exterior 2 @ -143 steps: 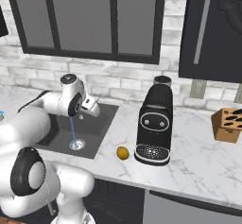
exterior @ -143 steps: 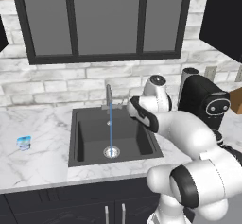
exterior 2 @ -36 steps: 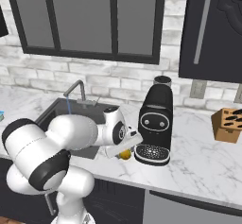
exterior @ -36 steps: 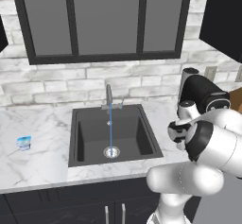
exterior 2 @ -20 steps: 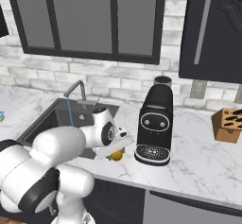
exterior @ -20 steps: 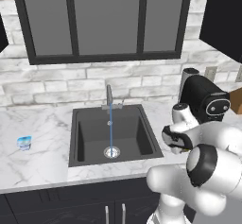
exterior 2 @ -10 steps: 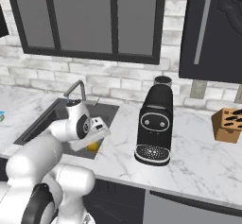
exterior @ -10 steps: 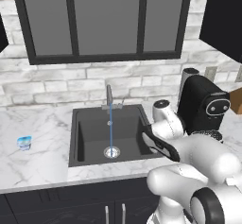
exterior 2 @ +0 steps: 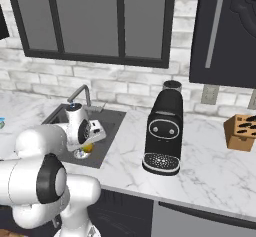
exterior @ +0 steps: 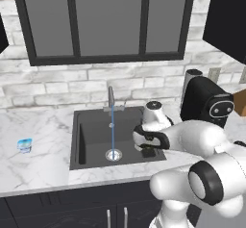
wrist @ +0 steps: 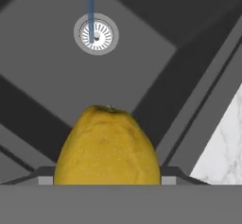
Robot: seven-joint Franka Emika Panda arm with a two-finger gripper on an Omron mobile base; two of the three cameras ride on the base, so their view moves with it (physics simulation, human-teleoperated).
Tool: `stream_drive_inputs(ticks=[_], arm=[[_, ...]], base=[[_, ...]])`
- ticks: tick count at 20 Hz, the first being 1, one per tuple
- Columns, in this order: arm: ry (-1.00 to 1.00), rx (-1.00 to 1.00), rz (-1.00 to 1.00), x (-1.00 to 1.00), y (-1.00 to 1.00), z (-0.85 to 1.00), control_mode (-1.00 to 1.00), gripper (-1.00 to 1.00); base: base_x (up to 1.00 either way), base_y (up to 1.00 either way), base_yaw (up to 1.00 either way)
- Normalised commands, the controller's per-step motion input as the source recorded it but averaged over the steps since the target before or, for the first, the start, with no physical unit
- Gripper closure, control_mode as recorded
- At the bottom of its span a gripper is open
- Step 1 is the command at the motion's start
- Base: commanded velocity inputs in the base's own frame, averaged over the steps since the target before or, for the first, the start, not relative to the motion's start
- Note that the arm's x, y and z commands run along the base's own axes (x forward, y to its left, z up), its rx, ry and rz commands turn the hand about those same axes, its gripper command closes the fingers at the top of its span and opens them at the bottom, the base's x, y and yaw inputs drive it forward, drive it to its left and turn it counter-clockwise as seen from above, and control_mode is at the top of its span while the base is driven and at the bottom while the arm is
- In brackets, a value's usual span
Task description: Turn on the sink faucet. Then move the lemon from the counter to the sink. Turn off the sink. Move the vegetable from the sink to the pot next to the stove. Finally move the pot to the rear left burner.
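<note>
gripper point(exterior 2: 89, 142) is clamped on the lemon point(wrist: 107, 146), jaws set wide against its flanks, held above the right part of the sink point(exterior: 91, 156). in the hand view the lemon's long axis runs away from the camera, stem end toward the drain ring point(wrist: 96, 34). the sink faucet point(exterior: 111, 98) drops a thin blue stream onto the drain. a black coffee machine point(exterior 2: 164, 129) stands on the counter point(exterior 2: 215, 171) to the right, well apart

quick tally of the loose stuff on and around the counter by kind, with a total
lemon: 1, held in the gripper over the sink
small blue-and-white cup: 1
coffee machine: 1
knife block: 1
total: 4
</note>
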Motion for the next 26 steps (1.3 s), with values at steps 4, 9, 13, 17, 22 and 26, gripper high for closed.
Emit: stream_drive_inputs(ticks=[4,9,13,17,22,26], arm=[[0.01,0.14,0.0,0.79,0.42,0.0,-1.0,1.0],[0.09,0.01,0.0,0.47,0.25,-0.08,-1.0,1.0],[0.01,-0.05,0.0,0.04,0.0,-0.23,-1.0,1.0],[0.0,-0.05,0.0,0.2,0.05,-0.38,-1.0,1.0],[0.02,0.0,0.0,0.38,0.07,-0.37,-1.0,1.0],[0.02,0.0,0.0,0.34,0.05,-0.14,-1.0,1.0]], base=[[0.0,0.0,0.0],[0.0,0.0,0.0],[0.0,0.0,0.0],[0.0,0.0,0.0],[0.0,0.0,0.0],[0.0,0.0,0.0]])
